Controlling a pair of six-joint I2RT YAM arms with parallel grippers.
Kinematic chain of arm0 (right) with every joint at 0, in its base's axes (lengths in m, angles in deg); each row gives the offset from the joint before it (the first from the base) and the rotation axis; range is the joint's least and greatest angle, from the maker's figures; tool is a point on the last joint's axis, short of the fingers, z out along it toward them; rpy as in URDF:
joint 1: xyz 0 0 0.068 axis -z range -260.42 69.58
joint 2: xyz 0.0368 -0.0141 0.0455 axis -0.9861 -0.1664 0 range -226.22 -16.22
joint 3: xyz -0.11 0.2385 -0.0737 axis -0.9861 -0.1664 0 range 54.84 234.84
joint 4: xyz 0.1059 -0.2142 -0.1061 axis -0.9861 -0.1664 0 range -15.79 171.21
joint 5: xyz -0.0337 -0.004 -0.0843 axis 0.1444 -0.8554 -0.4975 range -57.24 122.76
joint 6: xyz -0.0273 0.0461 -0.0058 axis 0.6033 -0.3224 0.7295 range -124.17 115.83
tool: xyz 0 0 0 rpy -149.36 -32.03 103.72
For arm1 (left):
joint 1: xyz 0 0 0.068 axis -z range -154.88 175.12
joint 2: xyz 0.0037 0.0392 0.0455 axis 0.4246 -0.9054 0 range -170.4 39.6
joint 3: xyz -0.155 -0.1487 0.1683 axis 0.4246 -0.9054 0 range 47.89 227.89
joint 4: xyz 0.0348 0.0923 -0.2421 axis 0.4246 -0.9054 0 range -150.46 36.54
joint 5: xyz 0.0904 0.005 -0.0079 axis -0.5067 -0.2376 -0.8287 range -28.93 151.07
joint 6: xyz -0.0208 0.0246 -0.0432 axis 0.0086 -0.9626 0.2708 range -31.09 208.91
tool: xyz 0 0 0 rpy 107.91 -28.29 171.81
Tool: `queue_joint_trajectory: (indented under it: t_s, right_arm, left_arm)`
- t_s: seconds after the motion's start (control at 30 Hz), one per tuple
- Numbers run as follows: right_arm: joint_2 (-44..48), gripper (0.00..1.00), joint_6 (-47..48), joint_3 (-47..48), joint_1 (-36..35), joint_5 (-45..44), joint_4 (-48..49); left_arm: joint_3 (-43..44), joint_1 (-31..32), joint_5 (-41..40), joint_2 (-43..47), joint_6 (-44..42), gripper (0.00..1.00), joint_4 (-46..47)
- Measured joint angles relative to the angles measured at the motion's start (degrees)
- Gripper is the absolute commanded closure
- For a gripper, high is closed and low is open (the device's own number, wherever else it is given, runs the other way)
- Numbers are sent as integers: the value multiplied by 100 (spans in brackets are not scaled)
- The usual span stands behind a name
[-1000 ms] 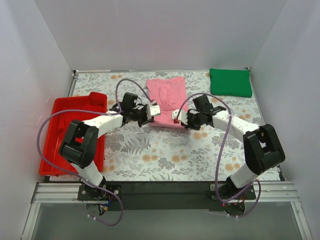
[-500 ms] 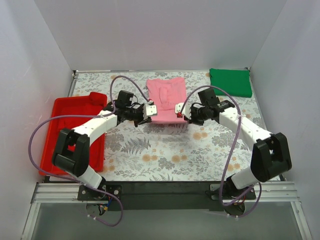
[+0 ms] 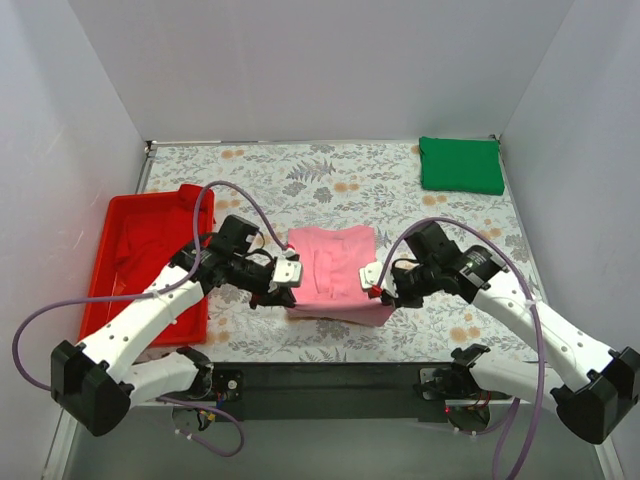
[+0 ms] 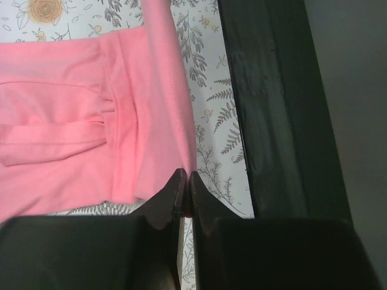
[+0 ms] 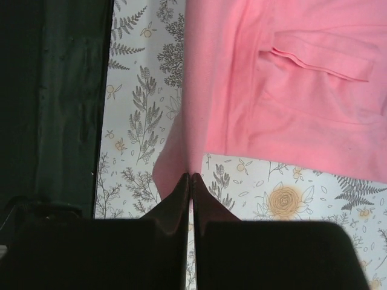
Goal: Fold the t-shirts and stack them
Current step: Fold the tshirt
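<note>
The pink shirt (image 3: 332, 268) lies at the front of the worktop (image 3: 300, 180). Left jaws and right jaws each pinch a near corner, it seems. The green shirt (image 3: 460, 165) sits far back, nearer the right arm (image 3: 540, 320)

Both arms stretch toward the lower middle of the frame. The left gripper (image 3: 290, 284) and right gripper (image 3: 373, 290) face each other, jaws pressed together, each pinching a lower corner of the pink t-shirt (image 3: 335, 262).
</note>
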Motion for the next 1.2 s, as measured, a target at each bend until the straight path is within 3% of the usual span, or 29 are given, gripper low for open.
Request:
queue_joint_trajectory:
  t_s: [0.13,0.43,0.73,1.2]
  right_arm:
    - [-560,99,33,656,186,-7,-227]
    - [-2208,99,686,1991,955,109,-291]
    - [-4070,99,1578,3263,1620,221,-260]
    - [-6170,99,2070,4765,1915,284,-190]
  left_arm:
    - [610,-118,-24,-382,162,100,-339]
    - [2236,-1309,46,-2509,-365,100,-603]
    - [3523,-1727,131,-4116,-678,100,-485]
    - [4054,-2114,120,-5748,-433,100,575]
